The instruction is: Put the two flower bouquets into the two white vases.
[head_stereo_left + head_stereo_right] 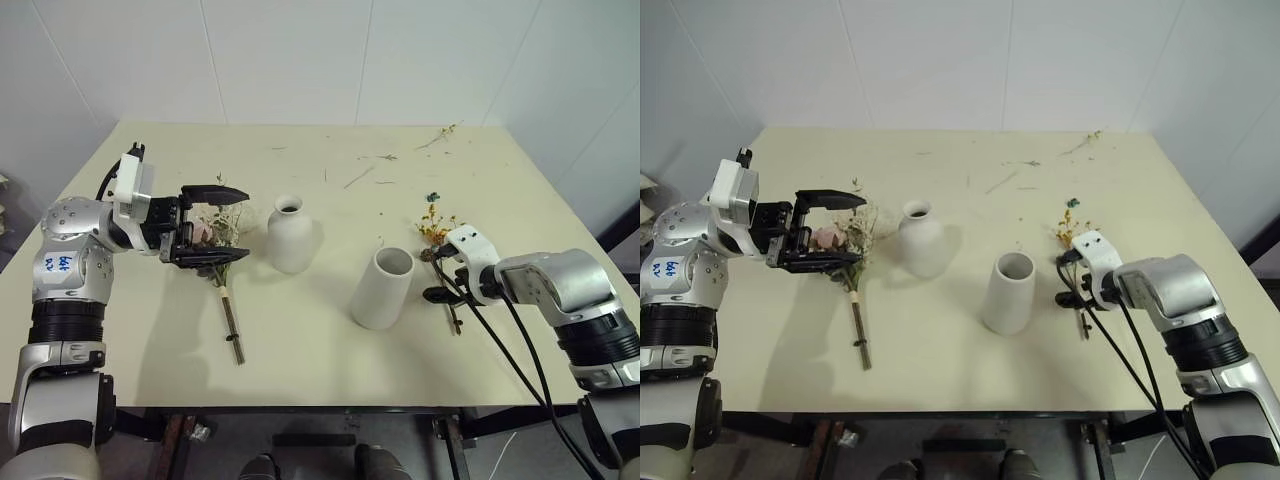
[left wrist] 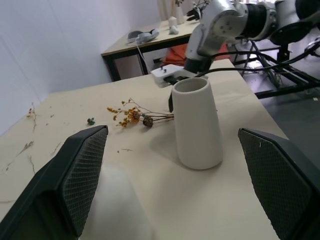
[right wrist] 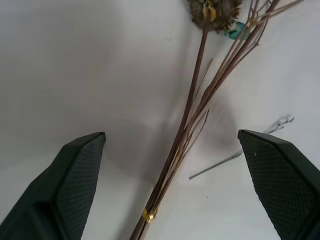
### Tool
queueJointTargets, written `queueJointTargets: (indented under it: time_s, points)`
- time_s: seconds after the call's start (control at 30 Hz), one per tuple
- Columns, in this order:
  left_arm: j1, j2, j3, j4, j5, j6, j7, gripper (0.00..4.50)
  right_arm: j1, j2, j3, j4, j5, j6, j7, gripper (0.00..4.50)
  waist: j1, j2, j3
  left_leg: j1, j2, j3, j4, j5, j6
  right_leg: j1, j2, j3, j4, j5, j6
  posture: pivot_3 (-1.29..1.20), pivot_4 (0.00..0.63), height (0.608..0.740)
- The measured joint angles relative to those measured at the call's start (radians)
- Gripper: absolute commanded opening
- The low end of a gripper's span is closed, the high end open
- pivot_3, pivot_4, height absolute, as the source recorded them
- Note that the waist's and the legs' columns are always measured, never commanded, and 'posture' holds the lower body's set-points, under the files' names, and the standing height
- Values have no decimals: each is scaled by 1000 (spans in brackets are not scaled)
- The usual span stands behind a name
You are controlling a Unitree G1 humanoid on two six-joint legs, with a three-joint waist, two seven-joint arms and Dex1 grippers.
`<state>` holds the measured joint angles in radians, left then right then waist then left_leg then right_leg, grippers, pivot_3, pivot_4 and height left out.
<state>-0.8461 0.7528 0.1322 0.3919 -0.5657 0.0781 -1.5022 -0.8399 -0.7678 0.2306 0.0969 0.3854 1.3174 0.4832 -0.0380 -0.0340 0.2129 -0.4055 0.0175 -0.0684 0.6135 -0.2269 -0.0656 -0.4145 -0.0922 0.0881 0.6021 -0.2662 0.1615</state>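
Though blue scrawl on left arm unreadable, left claw (image 1: pixel 203 226) and right claw (image 3: pixel 172 187) both gape, empty.

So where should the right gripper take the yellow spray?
Probably on the bare stems near the gold tie, coming from above. The yellow spray lies flat on the table with its stems gathered there, and the open right gripper already straddles them, clear of the fragile flowers.
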Motion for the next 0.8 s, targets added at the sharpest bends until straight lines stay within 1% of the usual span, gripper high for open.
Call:
queueJointTargets:
  time_s: [0.4,0.5,0.7,0.8]
  points:
    - [13,5,6,-27,-3,7,1,4456,-234,24,145,308,-81,52,125,4500,-17,1,1,-1,0,0,-1,0,0,-1,0,0,0,0,1,0,150,740]
    - [23,5,6,-30,-3,7,1,4500,-268,26,169,368,-102,63,152,3868,-18,1,1,-1,0,0,-1,0,0,-1,0,0,0,-1,1,0,150,740]
    - [25,5,6,-30,-2,7,1,4500,-276,38,178,377,-116,65,176,1902,-17,1,1,-1,0,0,0,0,0,-1,0,0,1,-1,1,0,150,740]
    - [25,5,6,-29,-2,6,1,4500,-272,48,155,375,-121,75,167,872,-16,1,1,-1,0,0,0,0,0,-1,0,0,2,-1,1,0,150,740]
